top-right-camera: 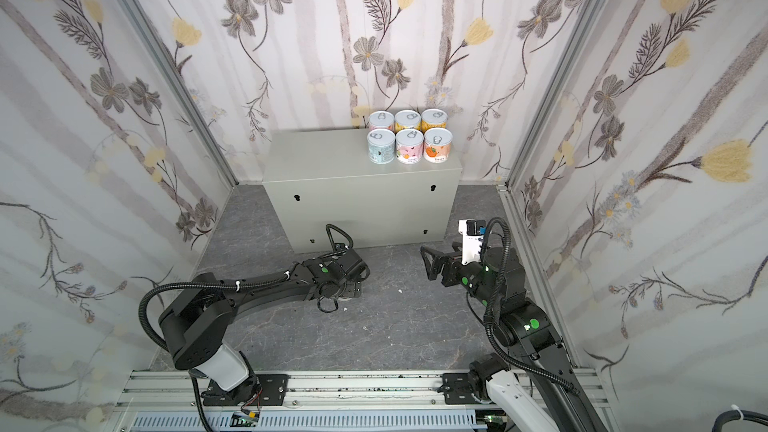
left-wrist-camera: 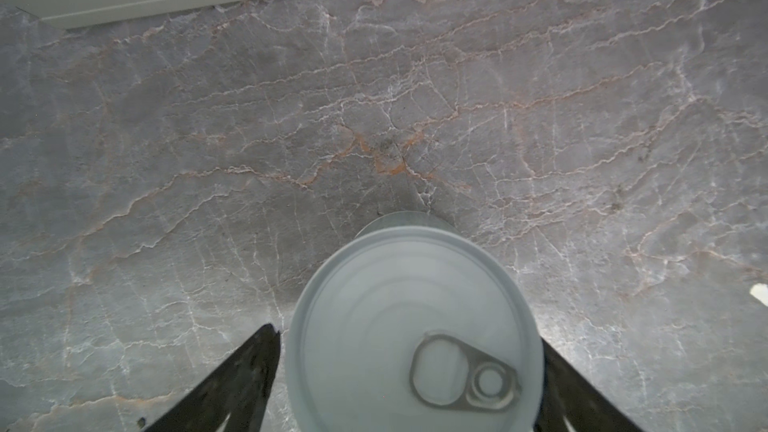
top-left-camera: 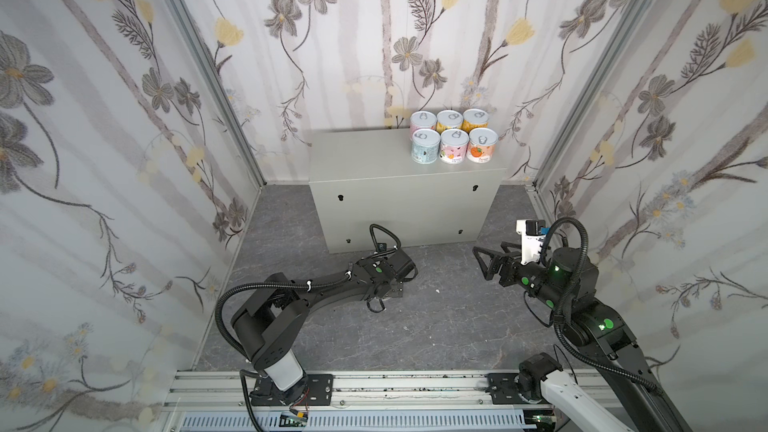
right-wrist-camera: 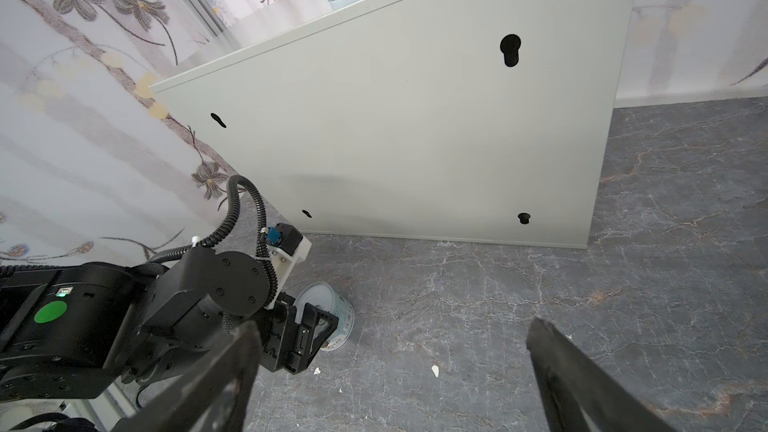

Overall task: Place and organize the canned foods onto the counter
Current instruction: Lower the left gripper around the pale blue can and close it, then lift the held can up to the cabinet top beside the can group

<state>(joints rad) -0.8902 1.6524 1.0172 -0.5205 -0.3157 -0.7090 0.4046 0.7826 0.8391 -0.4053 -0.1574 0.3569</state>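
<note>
Several canned foods (top-left-camera: pixel 453 141) (top-right-camera: pixel 409 141) stand upright in two rows at the back right of the counter (top-left-camera: pixel 365 160) (top-right-camera: pixel 324 164). One more can (left-wrist-camera: pixel 413 326), with a pale pull-tab lid and a light blue label (right-wrist-camera: pixel 338 317), stands on the floor in front of the counter. My left gripper (top-left-camera: pixel 388 284) (top-right-camera: pixel 340 288) (left-wrist-camera: pixel 409 334) reaches down over it, a finger against each side. In both top views the wrist hides this can. My right gripper (top-left-camera: pixel 488 261) (right-wrist-camera: pixel 392 326) hangs open and empty above the floor to the right.
The dark marbled floor (top-left-camera: pixel 436 326) carries small white scraps (right-wrist-camera: pixel 435 370). The counter front (right-wrist-camera: pixel 415 139) rises just behind the left gripper. Floral walls close in on three sides, and the arms' rail (top-left-camera: pixel 374 388) runs along the front.
</note>
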